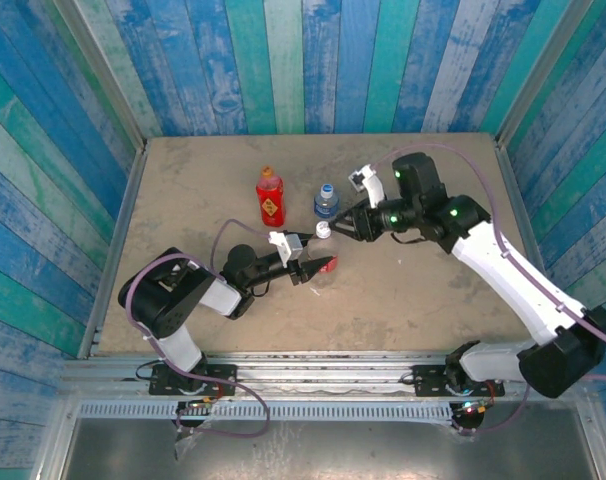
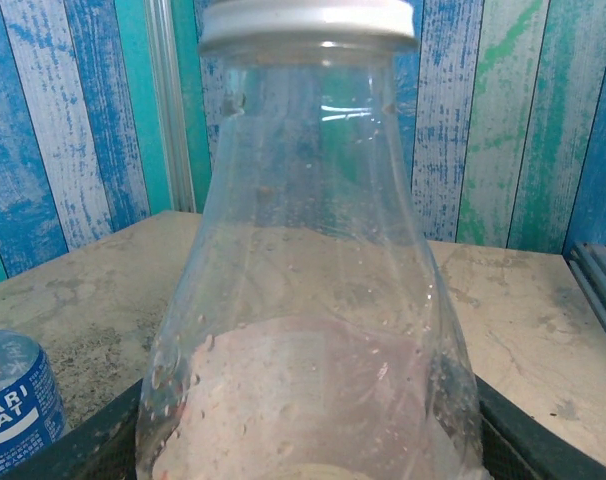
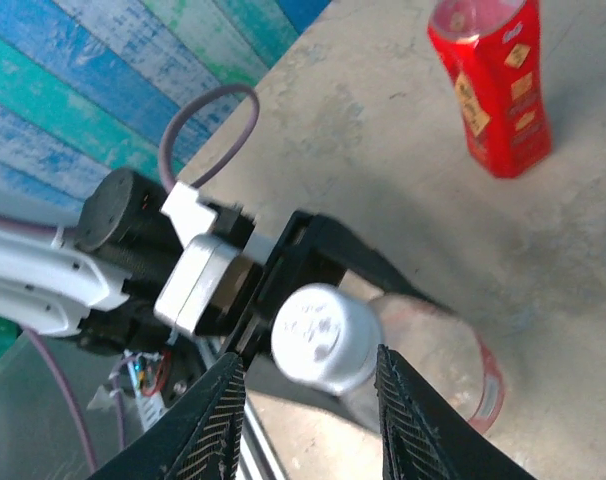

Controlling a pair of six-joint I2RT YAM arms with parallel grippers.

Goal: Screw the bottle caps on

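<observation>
Ok, right end effector (image 3: 308,362) first: its jaws are spread, one finger (image 3: 218,425) on each side of the white cap (image 3: 321,338), with a sliver of gap showing on at least one side, so it is bracketing the cap and not pinching it. The cap sits on the neck of the clear bottle with the red label (image 3: 433,365). I can't tell how far it is threaded down. The left end effector (image 1: 313,264) is part open around that bottle's body, holding it roughly upright just left of desk (image 1: 413,300) centre. Whether the base touches the desk isn't clear. My read is we're mid-tighten on the last cap. To do it well, centre the jaws on the cap axis before closing and grip low on the knurl. Twist about the bottle axis with slight downward pressure, and have the left arm hold rigid so the bottle doesn't spin. The thin wall may buckle, so don't over-squeeze. The red bottle (image 1: 270,199) and the blue-label bottle (image 1: 326,203) stand further back, both apparently capped.
</observation>
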